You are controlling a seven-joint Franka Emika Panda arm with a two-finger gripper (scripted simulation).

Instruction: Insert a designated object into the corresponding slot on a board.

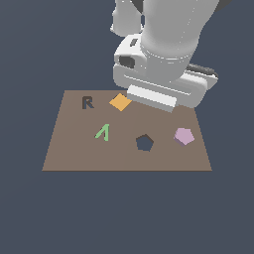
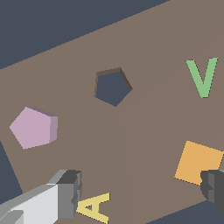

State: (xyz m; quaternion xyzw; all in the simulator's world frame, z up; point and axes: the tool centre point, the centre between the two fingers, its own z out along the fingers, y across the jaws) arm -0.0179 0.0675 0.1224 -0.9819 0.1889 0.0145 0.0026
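The pale pink pentagon block point(image 1: 184, 135) lies flat on the brown board point(image 1: 74, 154), near its edge on the exterior view's right. It also shows in the wrist view point(image 2: 34, 127). The dark navy pentagon slot point(image 1: 144, 143) is empty, just left of the block in the exterior view, and shows in the wrist view point(image 2: 113, 86). My gripper point(image 2: 140, 192) is open and empty, its fingers point(image 2: 65, 192) spread wide above the board's far part. It is apart from both block and slot. In the exterior view the arm's hand point(image 1: 158, 94) hides the fingertips.
An orange diamond point(image 1: 120, 102) lies by the hand, near one finger in the wrist view point(image 2: 199, 161). A green letter-like piece point(image 1: 103, 132) and a dark R-shaped cut-out point(image 1: 88, 102) are on the board's left. A yellow letter piece point(image 2: 95, 207) lies between the fingers.
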